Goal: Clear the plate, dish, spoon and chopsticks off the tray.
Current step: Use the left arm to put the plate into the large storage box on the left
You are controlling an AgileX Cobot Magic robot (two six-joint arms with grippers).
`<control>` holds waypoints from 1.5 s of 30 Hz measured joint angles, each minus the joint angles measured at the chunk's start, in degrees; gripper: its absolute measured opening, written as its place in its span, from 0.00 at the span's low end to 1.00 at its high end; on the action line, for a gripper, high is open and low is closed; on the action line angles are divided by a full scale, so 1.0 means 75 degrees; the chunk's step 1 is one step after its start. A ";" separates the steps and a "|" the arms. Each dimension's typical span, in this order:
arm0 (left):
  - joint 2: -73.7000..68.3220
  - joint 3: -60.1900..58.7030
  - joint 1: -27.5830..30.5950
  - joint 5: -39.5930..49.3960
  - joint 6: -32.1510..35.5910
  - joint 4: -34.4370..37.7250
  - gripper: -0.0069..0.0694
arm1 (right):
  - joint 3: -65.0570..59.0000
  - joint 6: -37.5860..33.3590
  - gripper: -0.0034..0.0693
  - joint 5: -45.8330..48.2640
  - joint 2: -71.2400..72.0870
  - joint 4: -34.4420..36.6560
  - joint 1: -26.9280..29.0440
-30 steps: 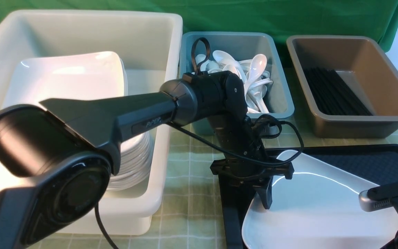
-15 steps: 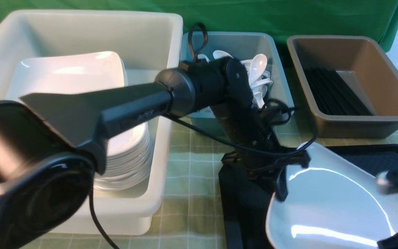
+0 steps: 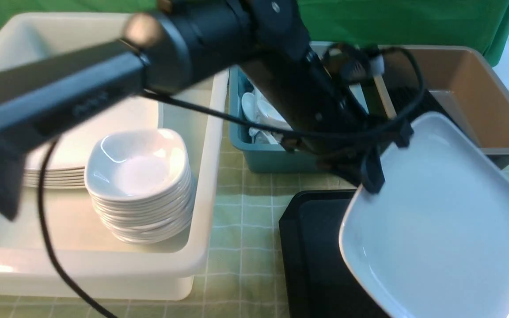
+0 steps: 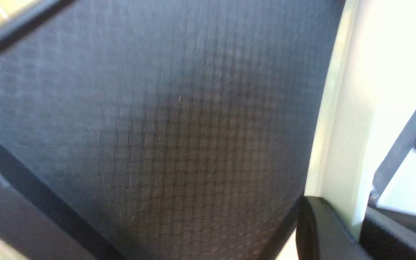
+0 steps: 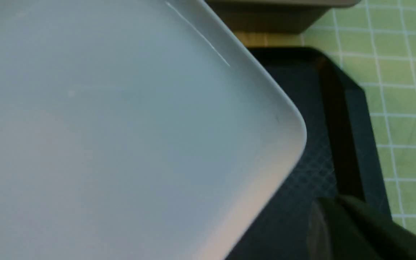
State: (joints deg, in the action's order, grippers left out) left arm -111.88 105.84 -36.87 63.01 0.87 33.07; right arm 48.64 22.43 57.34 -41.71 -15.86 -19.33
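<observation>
A: What is seen, from the biggest thing down?

B: A white tub (image 3: 201,185) is seen on the left, with a stack of small white dishes (image 3: 142,185) inside. The black tray (image 3: 312,247) lies on the checked cloth (image 3: 245,229) beside it.

A: And the plate?

B: The plate (image 3: 440,221) is held tilted above the tray, its far edge raised toward the brown tub (image 3: 493,101). Its far-left rim is pinched by the left gripper (image 3: 371,179), jaws closed on it.

A: The right gripper?

B: It is hardly seen; its jaws are pressed together. Spoons (image 3: 259,110) are seen in the blue tub (image 3: 263,157).
</observation>
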 joint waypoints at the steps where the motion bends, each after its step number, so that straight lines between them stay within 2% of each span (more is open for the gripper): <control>1: 0.0155 0.0000 0.0159 0.0000 -0.0030 0.0040 0.10 | 0.0062 -0.0030 0.04 0.0041 0.0026 -0.0001 0.0000; 3: 0.0476 0.0000 0.0563 0.0007 -0.0051 0.0107 0.10 | 0.0105 -0.0092 0.05 0.0067 0.0061 -0.0007 0.0000; 6: 0.1191 0.0000 0.1909 0.0116 -0.0051 0.0332 0.10 | 0.0112 -0.0127 0.05 0.0170 0.0082 -0.0007 0.0000; 7: 0.1287 0.0000 0.2017 0.0146 -0.0035 0.0368 0.10 | 0.0112 -0.0127 0.05 0.0166 0.0082 -0.0007 0.0000; 12: 0.2245 -0.0008 0.5377 0.0794 0.0348 0.0815 0.10 | 0.0112 -0.0129 0.05 0.0196 0.0082 -0.0007 0.0000; 13: 0.2273 -0.0009 0.5660 0.0809 0.0348 0.0857 0.10 | 0.0112 -0.0129 0.05 0.0196 0.0082 -0.0007 0.0000; 14: 0.2317 -0.0038 0.6746 0.0884 0.0348 0.1060 0.10 | 0.0112 -0.0136 0.06 0.0196 0.0082 -0.0007 0.0000; 17: 0.2163 -0.0078 0.8283 0.0839 0.0402 0.1539 0.10 | 0.0112 -0.0138 0.07 0.0220 0.0082 -0.0007 0.0000; 19: 0.1989 -0.0093 0.8978 0.0780 0.0454 0.1553 0.10 | 0.0112 -0.0151 0.07 0.0220 0.0082 0.0003 0.0000; 22: 0.1808 -0.0101 0.9241 0.0756 0.0511 0.1003 0.10 | 0.0112 -0.0151 0.07 0.0220 0.0082 0.0002 0.0000; 27: 0.1306 -0.0116 0.9163 0.1022 0.0718 0.0297 0.10 | 0.0112 -0.0151 0.08 0.0220 0.0082 0.0002 0.0000; 39: 0.0031 -0.0116 0.9152 0.0700 0.1329 0.0288 0.10 | 0.0112 -0.0144 0.09 0.0223 0.0082 0.0007 0.0000; 45: -0.0257 -0.0116 0.8854 0.0632 0.1816 0.0288 0.10 | 0.0112 -0.0137 0.10 0.0230 0.0082 0.0017 0.0000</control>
State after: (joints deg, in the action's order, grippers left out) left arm -113.81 104.97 29.54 67.75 14.49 35.23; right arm 49.48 21.41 59.06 -41.10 -15.73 -19.33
